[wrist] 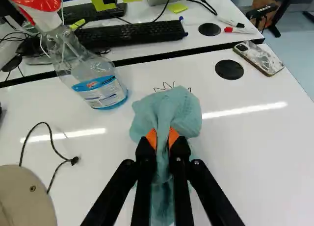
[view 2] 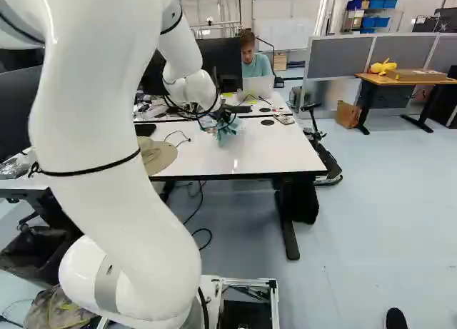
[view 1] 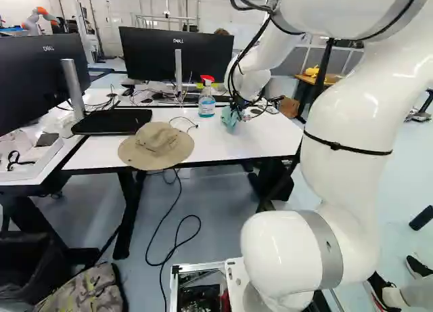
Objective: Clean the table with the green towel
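My gripper (view 1: 238, 109) is low over the right part of the white table (view 1: 223, 146) in the left base view. In the wrist view the gripper (wrist: 163, 138) is shut on the green towel (wrist: 169, 108), which is pinched between both orange pads. The towel bunches out ahead of the fingertips and trails back beneath them, seemingly against the tabletop. Black scribbled marks (wrist: 169, 86) show on the surface just beyond the towel. In the right base view the towel (view 2: 227, 128) hangs under the wrist.
A spray bottle (wrist: 100, 79) stands beside the towel. A tan hat (view 1: 155, 146) and a thin cable (wrist: 51, 138) lie on the table, a phone (wrist: 259, 58) near its far corner. Monitors (view 1: 177, 55) and a keyboard (wrist: 132, 35) are behind. Another robot (view 1: 39, 17) stands far off.
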Robot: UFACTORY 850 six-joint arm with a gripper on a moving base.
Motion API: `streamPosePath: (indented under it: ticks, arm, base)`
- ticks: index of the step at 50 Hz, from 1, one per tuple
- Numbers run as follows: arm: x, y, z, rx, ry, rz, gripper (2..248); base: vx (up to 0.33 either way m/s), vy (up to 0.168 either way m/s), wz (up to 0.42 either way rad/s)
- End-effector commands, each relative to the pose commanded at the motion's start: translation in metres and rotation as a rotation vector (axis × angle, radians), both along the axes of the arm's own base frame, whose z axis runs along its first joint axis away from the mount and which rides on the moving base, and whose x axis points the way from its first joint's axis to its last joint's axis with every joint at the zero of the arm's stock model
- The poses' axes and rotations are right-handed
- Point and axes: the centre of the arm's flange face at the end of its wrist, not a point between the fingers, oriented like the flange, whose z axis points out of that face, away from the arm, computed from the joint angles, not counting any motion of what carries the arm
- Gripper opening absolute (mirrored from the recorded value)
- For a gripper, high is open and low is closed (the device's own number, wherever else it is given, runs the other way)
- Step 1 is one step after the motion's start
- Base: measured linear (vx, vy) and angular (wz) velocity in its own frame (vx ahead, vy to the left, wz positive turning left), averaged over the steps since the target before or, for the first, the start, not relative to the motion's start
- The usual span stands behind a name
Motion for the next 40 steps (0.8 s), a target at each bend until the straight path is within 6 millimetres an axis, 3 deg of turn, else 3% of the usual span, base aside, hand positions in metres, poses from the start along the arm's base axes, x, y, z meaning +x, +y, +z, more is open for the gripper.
streamPosePath:
  ticks: [40]
  arm:
    - [0.078, -0.006, -0.005, -0.002, -0.037, -0.002, 46]
  base:
    - [0.0, 0.0, 0.0]
